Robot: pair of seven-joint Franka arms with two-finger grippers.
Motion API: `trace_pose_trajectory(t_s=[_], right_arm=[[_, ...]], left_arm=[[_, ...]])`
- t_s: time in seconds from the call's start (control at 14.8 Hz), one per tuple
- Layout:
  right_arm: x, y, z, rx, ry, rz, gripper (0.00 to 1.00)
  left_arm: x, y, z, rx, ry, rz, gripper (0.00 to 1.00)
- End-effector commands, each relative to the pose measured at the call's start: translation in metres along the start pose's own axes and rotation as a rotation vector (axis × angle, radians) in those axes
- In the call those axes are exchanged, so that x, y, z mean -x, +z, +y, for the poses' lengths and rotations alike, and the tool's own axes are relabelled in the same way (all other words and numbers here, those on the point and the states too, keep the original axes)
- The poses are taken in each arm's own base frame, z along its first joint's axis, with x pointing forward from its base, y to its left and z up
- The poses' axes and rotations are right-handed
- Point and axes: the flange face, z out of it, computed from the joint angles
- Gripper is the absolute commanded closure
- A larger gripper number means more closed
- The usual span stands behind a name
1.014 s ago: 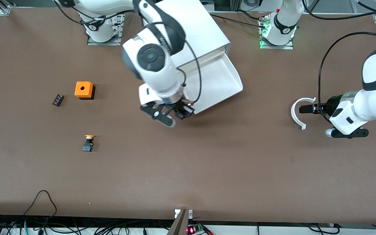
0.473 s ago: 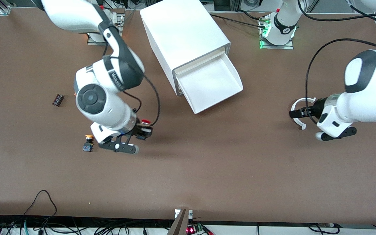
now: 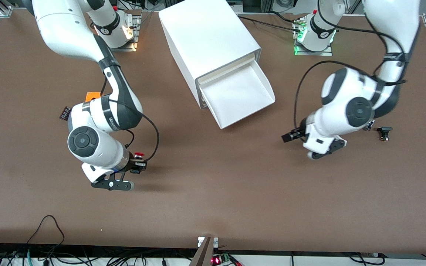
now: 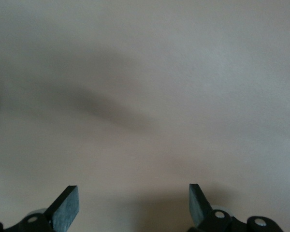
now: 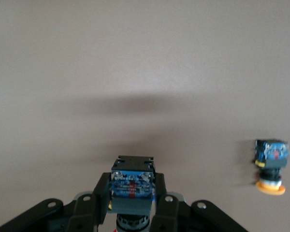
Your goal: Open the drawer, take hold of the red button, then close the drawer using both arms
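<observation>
The drawer (image 3: 248, 96) stands pulled out of the white cabinet (image 3: 205, 33), and its tray shows nothing inside. My right gripper (image 3: 139, 165) is shut on the button (image 3: 138, 154), whose red cap shows beside the wrist. It hangs over bare table toward the right arm's end. In the right wrist view the button's blue base (image 5: 132, 189) sits clamped between the right gripper's (image 5: 132, 181) fingers. My left gripper (image 3: 287, 137) is open over bare table toward the left arm's end. The left wrist view shows the left gripper (image 4: 132, 200) with nothing between its fingers.
A yellow-capped switch (image 5: 270, 164) lies on the table close to my right gripper. The right arm partly covers the orange cube (image 3: 91, 96). A small black part (image 3: 65, 112) lies beside it. Another small black piece (image 3: 384, 132) lies by the left arm.
My right arm has swung the button from the drawer's front corner over to the table near the yellow-capped switch. My left arm has moved off the white ring toward the table's middle, hiding the ring.
</observation>
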Motion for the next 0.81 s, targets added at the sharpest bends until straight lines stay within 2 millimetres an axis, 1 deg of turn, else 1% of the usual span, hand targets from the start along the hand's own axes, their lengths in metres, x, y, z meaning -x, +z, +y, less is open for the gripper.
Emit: trace_pose_trajectory(t_s=[0.0, 0.07, 0.14, 0.2, 0.27, 0.34, 0.41, 0.47, 0.61, 0.68, 0.74], right_arm=[[-0.001, 0.028, 0.032, -0.006, -0.066, 0.006, 1.0], [-0.001, 0.04, 0.041, -0.007, -0.073, 0.005, 1.0], [0.0, 0.05, 0.049, -0.008, -0.084, 0.007, 1.0], [0.001, 0.061, 0.058, -0.009, -0.099, 0.005, 1.0], [0.001, 0.069, 0.069, -0.014, -0.105, 0.015, 1.0], [0.0, 0.077, 0.081, -0.019, -0.11, 0.019, 1.0], [0.001, 0.085, 0.085, -0.019, -0.116, 0.019, 1.0], [0.001, 0.091, 0.087, -0.02, -0.112, 0.022, 1.0], [0.003, 0.098, 0.086, -0.025, -0.113, 0.016, 1.0], [0.005, 0.104, 0.087, -0.036, -0.102, 0.006, 1.0], [0.004, 0.108, 0.089, -0.045, -0.091, 0.006, 1.0]], left_arm=[[0.027, 0.016, 0.017, -0.031, -0.037, 0.028, 0.0], [0.038, 0.024, 0.024, -0.044, -0.034, 0.031, 0.0], [0.042, 0.032, 0.024, -0.059, -0.033, 0.048, 0.0], [0.051, 0.041, 0.027, -0.074, -0.035, 0.06, 0.0], [0.063, 0.049, 0.034, -0.081, -0.042, 0.064, 0.0], [0.071, 0.05, 0.04, -0.079, -0.055, 0.068, 0.0], [0.08, 0.052, 0.046, -0.08, -0.065, 0.068, 0.0], [0.096, 0.059, 0.056, -0.089, -0.064, 0.066, 0.0], [0.112, 0.069, 0.064, -0.102, -0.069, 0.062, 0.0], [0.123, 0.076, 0.067, -0.114, -0.067, 0.058, 0.0], [0.138, 0.082, 0.073, -0.121, -0.068, 0.058, 0.0]])
